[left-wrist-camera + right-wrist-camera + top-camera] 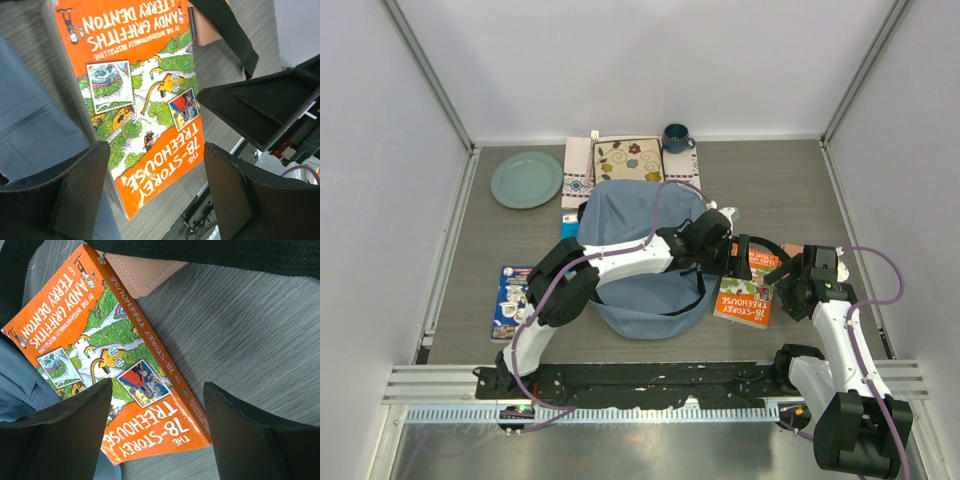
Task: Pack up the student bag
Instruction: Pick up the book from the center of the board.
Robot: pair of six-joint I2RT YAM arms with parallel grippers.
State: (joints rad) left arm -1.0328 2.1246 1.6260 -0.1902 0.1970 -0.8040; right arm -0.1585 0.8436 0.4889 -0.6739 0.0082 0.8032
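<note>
The student bag (638, 255), light-blue and soft, lies mid-table; its fabric shows in the left wrist view (30, 125) and the right wrist view (15, 385). An orange book, "The 78-Storey Treehouse" (745, 298), lies flat against the bag's right side. My left gripper (738, 262) reaches across the bag and hovers open and empty over the book (145, 90). My right gripper (790, 273) is open and empty above the book's spine corner (165, 390). A second book (512, 300) lies left of the bag.
The bag's black strap (765, 245) and a tan patch (140, 272) lie over the book's far end. A green plate (526, 179), an embroidered mat (630, 160) and a blue mug (676, 137) sit at the back. The two grippers are close together.
</note>
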